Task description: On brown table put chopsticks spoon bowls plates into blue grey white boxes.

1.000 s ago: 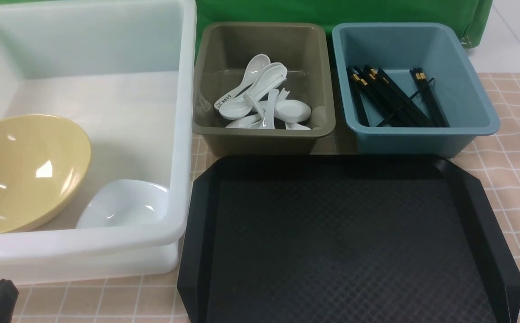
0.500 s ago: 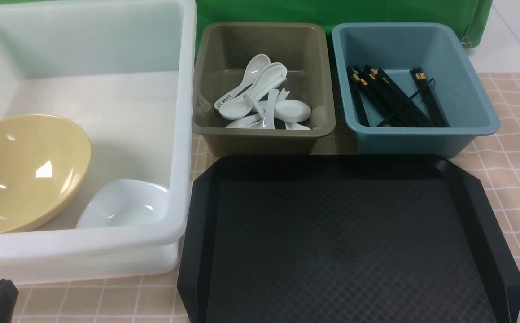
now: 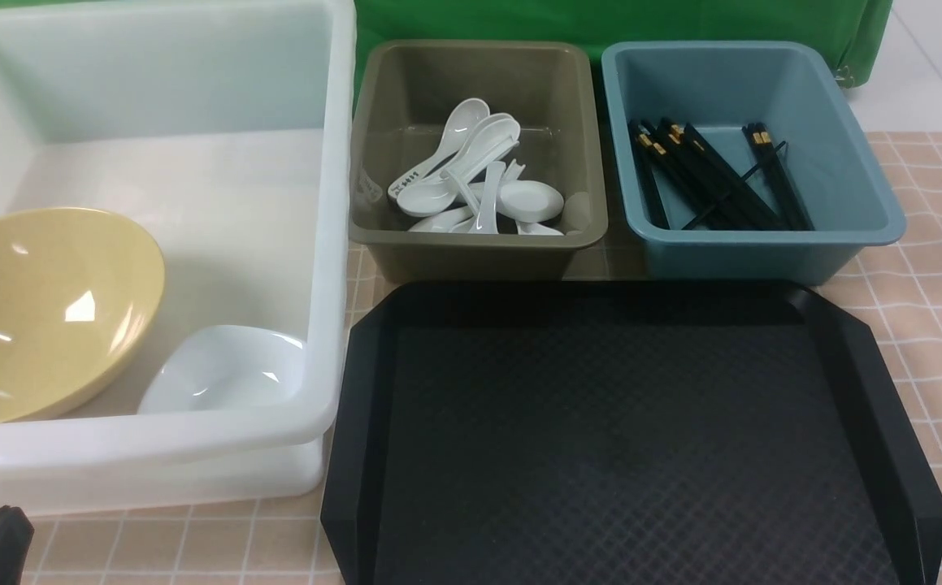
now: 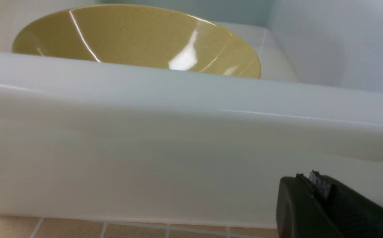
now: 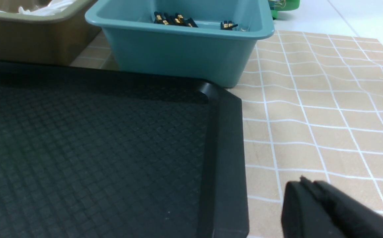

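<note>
The left gripper (image 4: 313,177) is found at the near side of the white tub (image 3: 320,244), its jaws clenched with nothing between them; in the front view, only a dark portion is recorded at the near left corner. The right gripper (image 5: 305,181) is shown by the right wrist view alone; its jaws are slightly open, without a load. The tan worktop (image 3: 145,540) is marked with a white grid, and the black tray (image 3: 617,422) is laid upon it beside the white tub. In the white tub, a glossy white dish (image 3: 227,370) with rounded corners is noted tilted near the inner corner, a sight given by the front view only. Beside it, the large mustard-yellow bowl (image 3: 48,309) is seated at a tilt; its left side is cut off in the front view, whereas both sides of its rim are taken in by the left wrist view, along with fine dark specks on the glaze. Beyond the tray, the olive-grey box (image 3: 479,258) is observed to hold white spoons (image 3: 529,201), piled crosswise, with one handle bearing dark marks. To its right, black chopsticks (image 3: 706,175) with gold bands are contained in the blue box (image 3: 763,252), mostly slanted together, one thin stick lying across. Green material (image 3: 601,20) is seen behind the boxes.
</note>
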Robot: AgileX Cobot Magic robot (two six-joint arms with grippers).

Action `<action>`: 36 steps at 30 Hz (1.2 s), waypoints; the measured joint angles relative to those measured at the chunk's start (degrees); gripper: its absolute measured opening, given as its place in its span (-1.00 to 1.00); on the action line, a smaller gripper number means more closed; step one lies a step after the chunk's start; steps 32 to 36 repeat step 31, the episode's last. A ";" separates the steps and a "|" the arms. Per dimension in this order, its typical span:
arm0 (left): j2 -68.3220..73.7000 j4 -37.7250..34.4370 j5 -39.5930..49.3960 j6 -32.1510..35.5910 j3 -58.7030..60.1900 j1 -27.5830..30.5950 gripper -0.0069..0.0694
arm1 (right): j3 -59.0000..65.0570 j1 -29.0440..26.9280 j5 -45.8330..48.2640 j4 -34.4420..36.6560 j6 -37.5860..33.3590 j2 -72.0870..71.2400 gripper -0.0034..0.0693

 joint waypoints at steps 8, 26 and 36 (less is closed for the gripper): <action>0.00 0.00 0.00 0.02 0.00 0.00 -0.84 | 0.00 0.00 0.00 0.00 0.00 0.00 -0.69; 0.00 0.00 0.00 0.02 0.00 0.00 -0.84 | 0.00 0.00 0.00 0.00 0.00 0.00 -0.64; 0.00 0.00 0.00 0.02 0.00 0.00 -0.84 | 0.00 0.00 0.00 0.00 0.00 0.00 -0.63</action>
